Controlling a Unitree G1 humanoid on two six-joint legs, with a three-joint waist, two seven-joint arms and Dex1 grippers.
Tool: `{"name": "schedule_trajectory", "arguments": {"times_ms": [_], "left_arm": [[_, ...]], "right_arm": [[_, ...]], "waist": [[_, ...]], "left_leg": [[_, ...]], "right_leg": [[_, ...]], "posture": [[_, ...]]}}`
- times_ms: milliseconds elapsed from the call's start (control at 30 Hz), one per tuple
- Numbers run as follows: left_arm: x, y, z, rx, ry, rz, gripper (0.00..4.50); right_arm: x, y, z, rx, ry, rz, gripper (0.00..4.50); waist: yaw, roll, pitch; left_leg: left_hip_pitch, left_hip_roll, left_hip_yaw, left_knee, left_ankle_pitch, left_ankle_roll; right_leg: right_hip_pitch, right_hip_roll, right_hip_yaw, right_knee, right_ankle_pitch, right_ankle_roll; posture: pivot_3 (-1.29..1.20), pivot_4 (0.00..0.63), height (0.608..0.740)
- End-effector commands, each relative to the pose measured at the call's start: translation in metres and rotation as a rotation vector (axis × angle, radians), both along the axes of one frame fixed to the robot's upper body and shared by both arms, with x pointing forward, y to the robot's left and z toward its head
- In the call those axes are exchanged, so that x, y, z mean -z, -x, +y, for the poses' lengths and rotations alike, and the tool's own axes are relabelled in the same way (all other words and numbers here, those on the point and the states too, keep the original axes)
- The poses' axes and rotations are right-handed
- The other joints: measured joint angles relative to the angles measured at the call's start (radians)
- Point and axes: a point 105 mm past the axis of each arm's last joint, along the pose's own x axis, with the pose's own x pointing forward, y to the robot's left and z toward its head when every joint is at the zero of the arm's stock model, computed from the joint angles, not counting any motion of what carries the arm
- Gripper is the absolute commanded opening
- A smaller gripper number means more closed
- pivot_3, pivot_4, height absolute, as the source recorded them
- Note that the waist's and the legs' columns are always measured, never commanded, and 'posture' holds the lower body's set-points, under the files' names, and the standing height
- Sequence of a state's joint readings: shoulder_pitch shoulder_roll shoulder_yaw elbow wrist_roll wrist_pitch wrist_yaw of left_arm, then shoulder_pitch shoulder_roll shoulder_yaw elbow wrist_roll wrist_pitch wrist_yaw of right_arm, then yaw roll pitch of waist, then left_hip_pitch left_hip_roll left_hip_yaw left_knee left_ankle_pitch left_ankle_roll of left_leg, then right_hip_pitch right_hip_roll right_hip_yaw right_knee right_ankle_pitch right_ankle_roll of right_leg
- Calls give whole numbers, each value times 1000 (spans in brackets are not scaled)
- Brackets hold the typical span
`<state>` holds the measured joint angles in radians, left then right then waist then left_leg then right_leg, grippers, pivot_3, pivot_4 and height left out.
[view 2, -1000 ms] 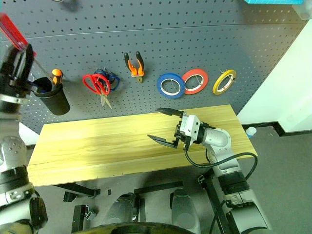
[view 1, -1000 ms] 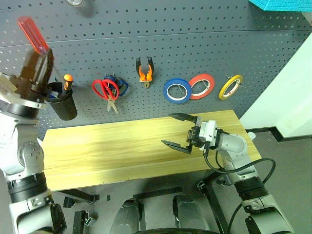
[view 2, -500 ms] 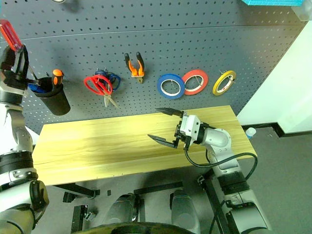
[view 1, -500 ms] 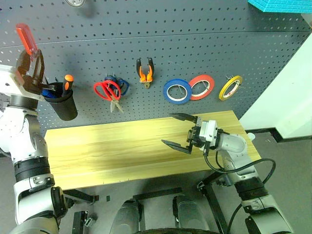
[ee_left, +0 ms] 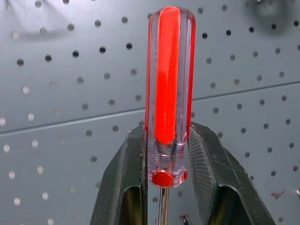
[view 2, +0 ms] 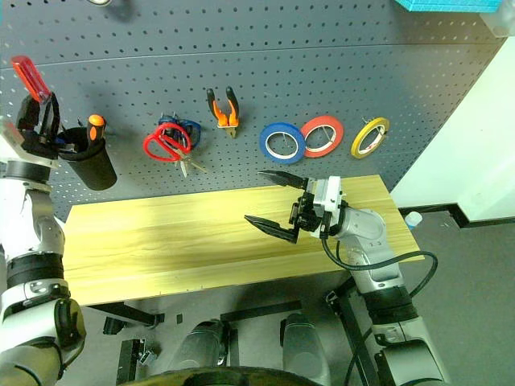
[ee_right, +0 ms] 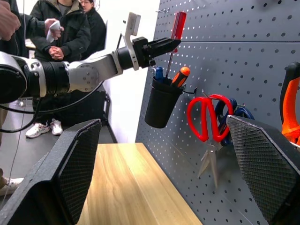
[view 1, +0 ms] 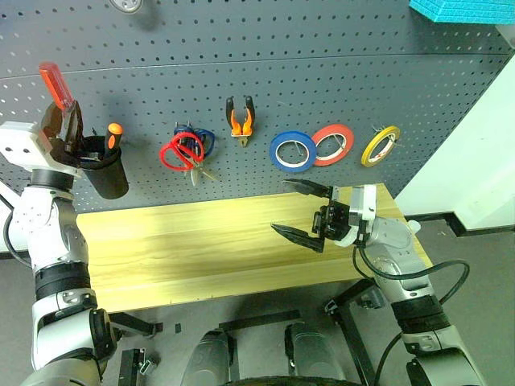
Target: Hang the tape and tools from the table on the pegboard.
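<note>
My left gripper (view 1: 63, 129) is shut on the slim screwdriver (ee_left: 168, 93), its red handle (view 1: 56, 84) sticking up. The shaft slants down into the black cup (view 1: 105, 170) on the dark grey pegboard (view 1: 322, 72). The red-handled scissors (view 1: 181, 150), the orange-and-black pliers (view 1: 239, 119) and the thin yellow tape (view 1: 381, 143) hang on hooks. My right gripper (view 1: 302, 211) hovers open above the right part of the wooden table (view 1: 193, 241), with nothing between its fingers.
An orange-capped tool (view 1: 113, 133) stands in the cup. Blue-handled scissors (view 1: 203, 141) hang behind the red ones. A blue roll (view 1: 292, 150) and a red-orange roll (view 1: 332, 143) hang beside the yellow tape. People (ee_right: 61, 28) stand beyond the table's left end.
My left gripper has come down and closer to the board with the screwdriver, bringing its shaft to the cup. The red scissors have swung on their hook. The right gripper has rolled slightly.
</note>
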<state>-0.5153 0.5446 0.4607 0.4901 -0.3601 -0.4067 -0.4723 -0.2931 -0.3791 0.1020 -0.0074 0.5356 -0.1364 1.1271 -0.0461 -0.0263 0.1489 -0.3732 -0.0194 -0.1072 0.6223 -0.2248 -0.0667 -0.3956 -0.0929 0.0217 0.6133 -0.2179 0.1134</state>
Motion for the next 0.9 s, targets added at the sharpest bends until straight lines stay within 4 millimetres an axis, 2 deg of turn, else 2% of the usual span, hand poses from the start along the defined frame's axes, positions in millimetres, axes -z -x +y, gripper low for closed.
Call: {"name": "schedule_trajectory", "arguments": {"times_ms": [33, 67, 200, 233, 333, 433, 500, 567, 633, 667, 733, 833, 900], "left_arm": [[-7, 5, 4, 5, 33, -37, 1576], [-7, 5, 4, 5, 35, -37, 1769], [-8, 7, 6, -31, 10, -45, 3147], [-10, 8, 8, -41, 13, -52, 3373], [-18, 10, 12, -45, 66, -81, 3373], [-28, 15, 4, 3, 62, -104, 3373], [-30, 24, -18, 145, 30, -76, 3373], [-21, 39, -47, 327, -22, 2, 3373], [0, 52, -66, 425, -88, 112, 3373], [22, 60, -74, 449, -150, 206, 3373], [54, 73, -83, 477, -230, 333, 3373], [99, 88, -87, 466, -266, 464, 3373], [135, 98, -82, 422, -252, 542, 3373]], "right_arm": [[-15, 2, 1, -5, -18, -62, 4500], [-14, 2, 0, -3, -16, -63, 4500], [-11, 1, 0, 0, 5, -55, 4500], [-9, 1, -1, 2, 11, -54, 4500], [-6, 1, -1, 7, 24, -51, 4500], [0, 1, -3, 26, 63, -55, 4500], [11, 1, -8, 56, 117, -60, 4500], [26, -1, -17, 110, 186, -54, 4500], [41, 0, -27, 142, 236, -38, 4500], [51, 0, -35, 169, 263, -19, 4500], [67, 0, -48, 214, 298, 18, 4500], [90, 3, -72, 272, 346, 86, 4500], [108, 6, -92, 325, 382, 143, 4500]], "waist": [[0, 0, 0], [0, 0, 0], [1, -1, -1], [1, -1, -1], [1, -1, -1], [1, -1, -1], [1, -1, -1], [-3, 0, -3], [-4, 0, -4], [-5, 1, -4], [-10, 4, -7], [-14, 8, -10], [-14, 10, -13]], "left_leg": [[0, 0, 0, 0, 0, 0], [0, 0, 0, 0, 0, 0], [0, 0, 0, 0, 0, 0], [0, 0, 0, 0, 0, 0], [0, 0, 0, 0, 0, 0], [0, 0, 0, 0, 0, 0], [0, 0, 0, 0, 0, 0], [0, 0, 0, -1, 0, 0], [0, 0, 1, -2, -1, -1], [0, 0, 1, -2, -1, -1], [1, 0, 2, -2, -1, -1], [1, 0, 2, -1, -1, -1], [1, 1, 2, 1, -1, -2]], "right_leg": [[0, 0, 0, 0, 0, 0], [0, 0, 0, 0, 0, 0], [0, 0, 0, 0, 0, 0], [0, 0, 0, 0, 0, 0], [0, 0, 0, 0, 0, 0], [0, 0, 0, 0, 0, 0], [0, 0, 0, 0, 0, 0], [0, 0, 0, -1, 0, 0], [0, -1, 1, -1, 0, 0], [-1, -1, 1, -1, 0, -1], [-1, -1, 1, 0, -3, -4], [0, -1, 1, -1, -5, -2], [1, -1, 1, -2, -5, -2]], "posture": [[-68, 48, 740], [-68, 48, 740], [-67, 50, 740], [-67, 50, 740], [-68, 52, 740], [-69, 53, 740], [-69, 53, 740], [-68, 54, 740], [-64, 53, 740], [-62, 53, 740], [-62, 53, 740], [-43, 55, 740], [-37, 54, 740]]}}
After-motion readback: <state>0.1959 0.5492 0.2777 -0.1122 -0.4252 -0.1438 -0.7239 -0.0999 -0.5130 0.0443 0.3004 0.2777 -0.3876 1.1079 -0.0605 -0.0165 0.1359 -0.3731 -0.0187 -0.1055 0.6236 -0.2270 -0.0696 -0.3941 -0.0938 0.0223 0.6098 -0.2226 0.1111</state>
